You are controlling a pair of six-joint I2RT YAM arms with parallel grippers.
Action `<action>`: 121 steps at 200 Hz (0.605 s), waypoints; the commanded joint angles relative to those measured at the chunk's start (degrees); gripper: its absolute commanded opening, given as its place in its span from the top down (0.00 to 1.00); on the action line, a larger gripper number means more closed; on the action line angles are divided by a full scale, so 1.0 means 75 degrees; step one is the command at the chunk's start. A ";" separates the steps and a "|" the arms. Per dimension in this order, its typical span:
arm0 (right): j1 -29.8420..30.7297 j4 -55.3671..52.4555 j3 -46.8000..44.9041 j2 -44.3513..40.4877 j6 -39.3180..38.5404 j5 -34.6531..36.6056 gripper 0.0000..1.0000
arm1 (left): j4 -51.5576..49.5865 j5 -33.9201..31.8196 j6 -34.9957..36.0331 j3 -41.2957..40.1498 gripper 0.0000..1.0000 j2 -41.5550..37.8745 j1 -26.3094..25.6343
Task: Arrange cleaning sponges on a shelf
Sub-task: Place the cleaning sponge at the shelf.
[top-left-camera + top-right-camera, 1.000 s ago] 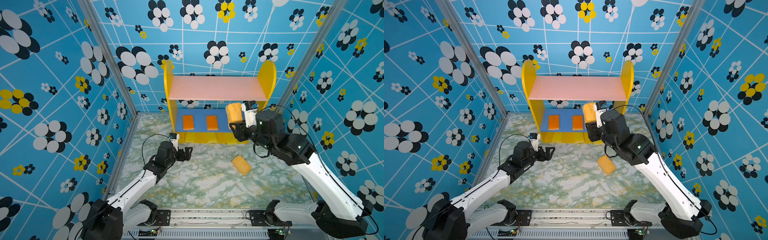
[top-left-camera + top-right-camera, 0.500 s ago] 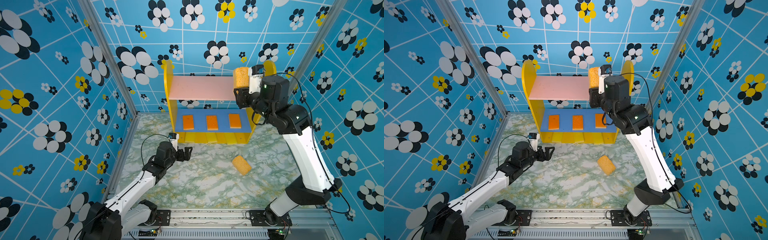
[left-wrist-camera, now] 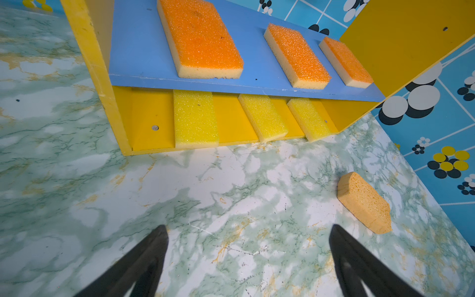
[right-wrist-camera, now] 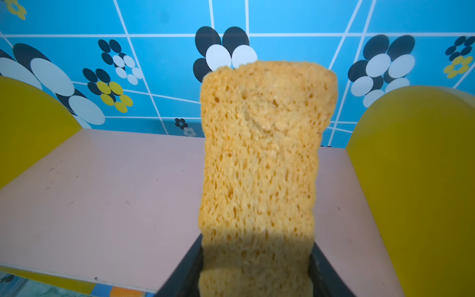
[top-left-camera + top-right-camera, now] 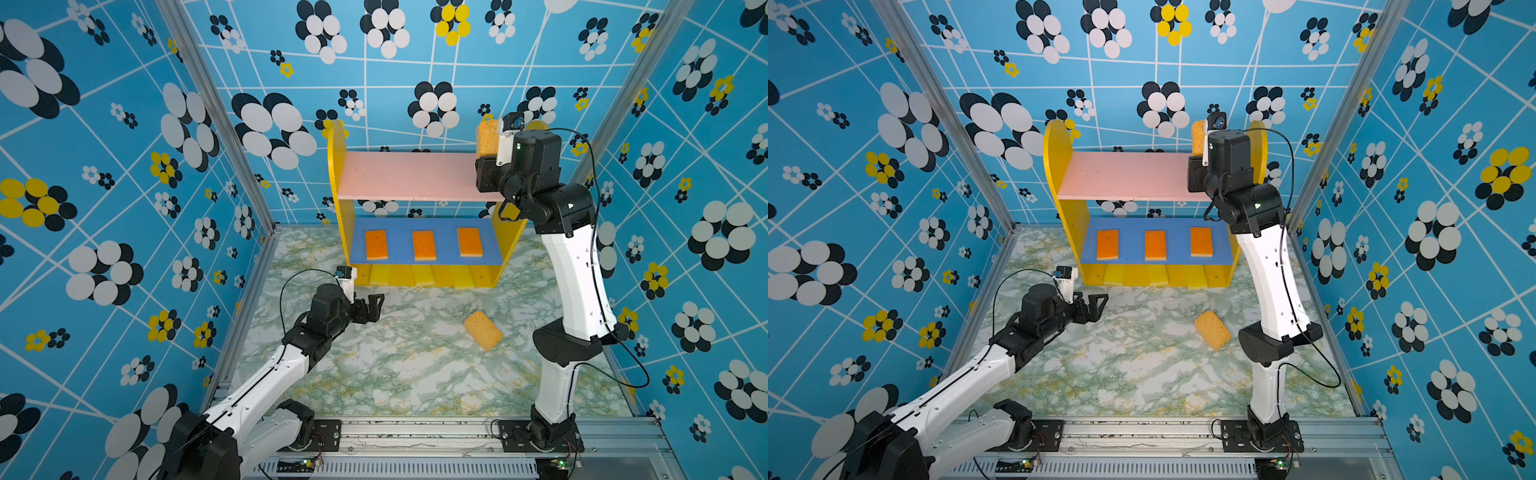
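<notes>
Over the last second the right arm has risen from in front of the blue middle board [image 5: 400, 249] to the right end of the pink top board [image 5: 407, 176], upper right of centre in both top views. It carries a thick tan-orange porous sponge block [image 5: 487, 135]. The left arm has not shifted.

The right end effector [image 4: 257, 275] is clamped on the block's lower end, so the block stands on end over the pink board, just beside the shelf's yellow round-topped side panel [image 4: 416, 180]. Whether it touches the board cannot be told.

To place it well, the arm should probably tip the block's broad face flat onto the board, clear of that panel. It should leave room for the second tan block [image 5: 482, 330], which lies on the green-veined marble surface [image 5: 374, 365], and let go only once the block rests.

The held block shows coarse open pores and rounded corners, and it is pinched narrower toward the grip.

The left end effector [image 3: 248, 231] is spread wide and empty, low over the surface.
</notes>
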 commanded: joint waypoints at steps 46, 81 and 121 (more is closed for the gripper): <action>-0.0243 -0.0164 -0.0066 0.0382 0.0682 -0.0304 0.48 | -0.0382 -0.0056 0.0040 0.0229 0.01 -0.0317 -0.0086; -0.0247 -0.0482 -0.0078 0.0569 0.0991 -0.0363 0.47 | -0.0479 -0.0081 0.0097 0.0273 0.01 -0.0309 -0.0089; -0.0234 -0.0687 -0.0146 0.0669 0.1167 -0.0200 0.44 | -0.0476 -0.0112 0.0080 0.0267 0.01 -0.0286 -0.0107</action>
